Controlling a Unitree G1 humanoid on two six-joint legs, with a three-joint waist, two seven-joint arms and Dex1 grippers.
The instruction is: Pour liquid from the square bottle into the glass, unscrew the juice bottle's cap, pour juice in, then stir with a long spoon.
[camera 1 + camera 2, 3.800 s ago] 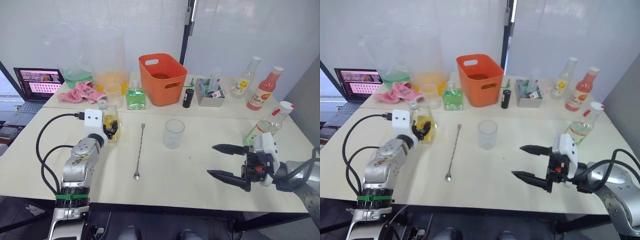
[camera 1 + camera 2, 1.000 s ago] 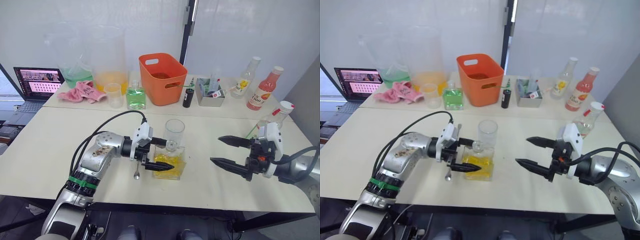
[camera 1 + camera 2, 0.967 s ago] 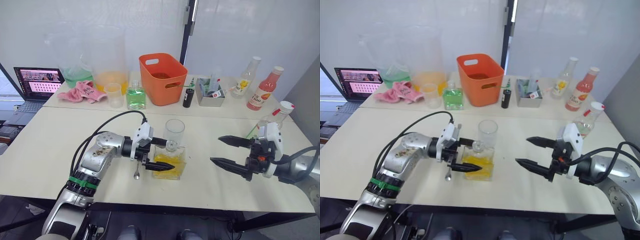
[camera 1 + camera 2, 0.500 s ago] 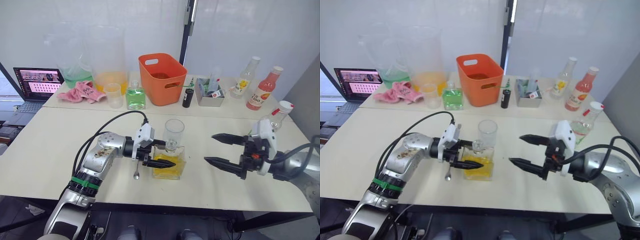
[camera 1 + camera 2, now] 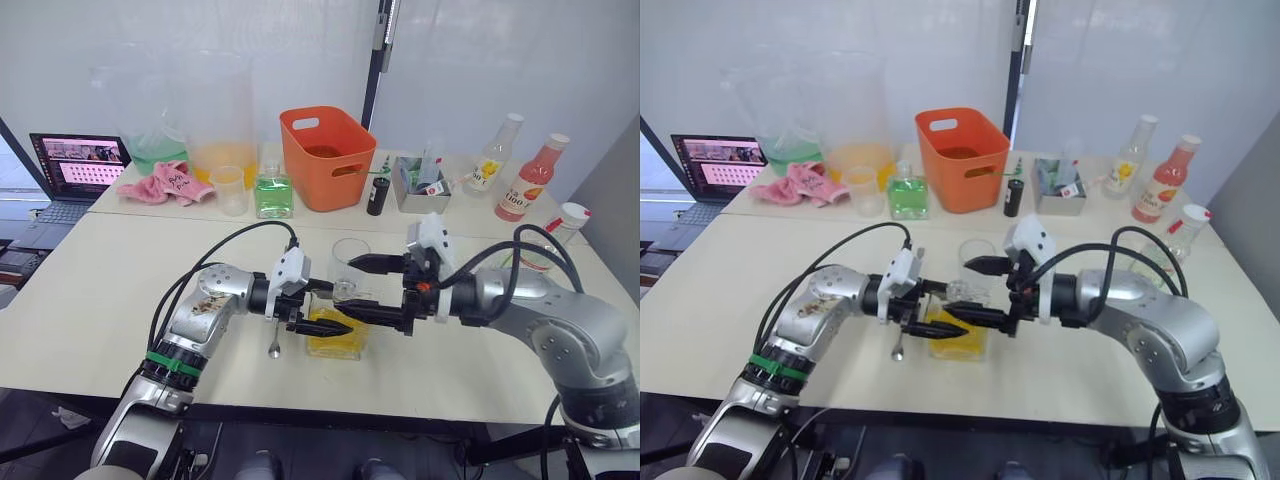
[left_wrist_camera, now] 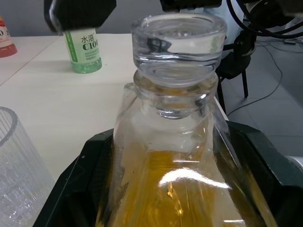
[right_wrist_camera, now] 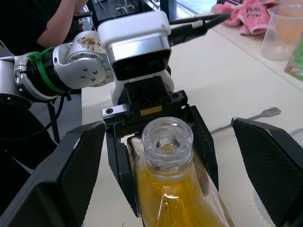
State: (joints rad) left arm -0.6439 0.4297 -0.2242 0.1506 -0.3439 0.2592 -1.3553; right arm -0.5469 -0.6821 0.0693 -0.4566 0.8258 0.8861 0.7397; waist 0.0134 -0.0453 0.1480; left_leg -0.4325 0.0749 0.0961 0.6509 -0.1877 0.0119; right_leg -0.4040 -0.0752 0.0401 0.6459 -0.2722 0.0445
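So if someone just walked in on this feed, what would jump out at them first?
The two grippers meeting mid-table: the left gripper is shut on the square bottle of yellow liquid, held upright near the glass, while the right gripper reaches in open around its neck. Behind them, the orange basket stands out at the back of the table.
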